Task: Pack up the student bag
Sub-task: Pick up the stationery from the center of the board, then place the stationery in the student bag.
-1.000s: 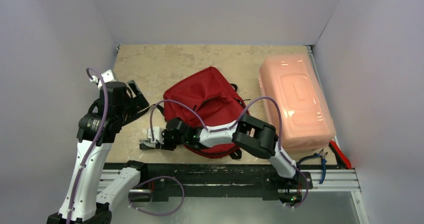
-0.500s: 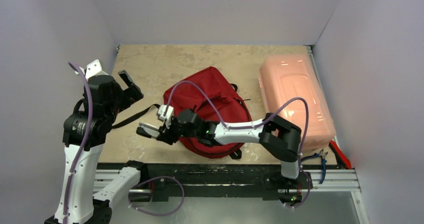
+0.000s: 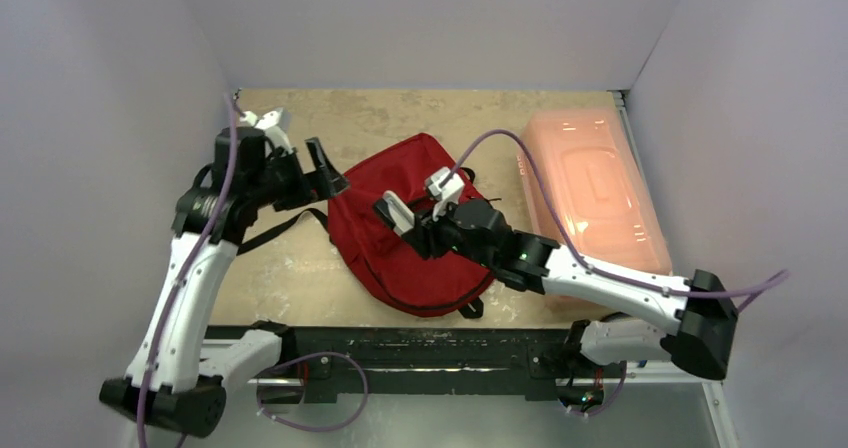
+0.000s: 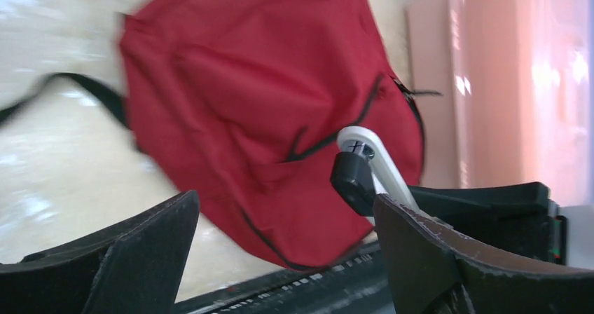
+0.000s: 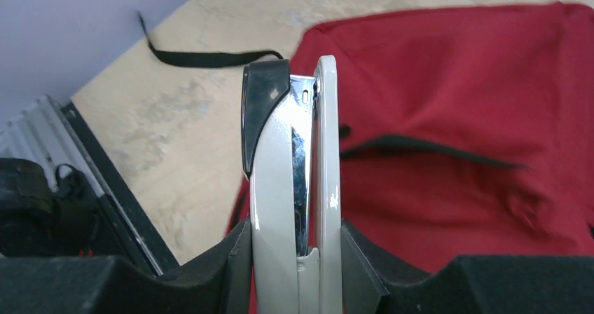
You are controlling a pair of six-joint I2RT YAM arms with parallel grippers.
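Observation:
The dark red student bag [image 3: 372, 240] lies flat in the middle of the table, with a black strap [image 3: 262, 236] trailing to its left. My right gripper [image 3: 424, 230] is shut on a white and chrome stapler with a black tip [image 3: 396, 211] and holds it above the bag's front. The right wrist view shows the stapler [image 5: 291, 188] pinched upright between the pads, with the bag [image 5: 462, 118] below. My left gripper [image 3: 318, 176] is open and empty at the bag's upper left edge. In the left wrist view the bag [image 4: 266, 97] and stapler [image 4: 364, 161] lie beyond the fingers [image 4: 140, 254].
A pale pink translucent plastic box [image 3: 590, 203] lies to the right of the bag, and also shows in the left wrist view [image 4: 504, 76]. A black rail [image 3: 420, 353] runs along the table's near edge. Grey walls close in the left, back and right.
My right gripper lifted the stapler from the table at the bag's front left and carried it right, over the bag. My left arm swung in toward the bag's upper left edge.

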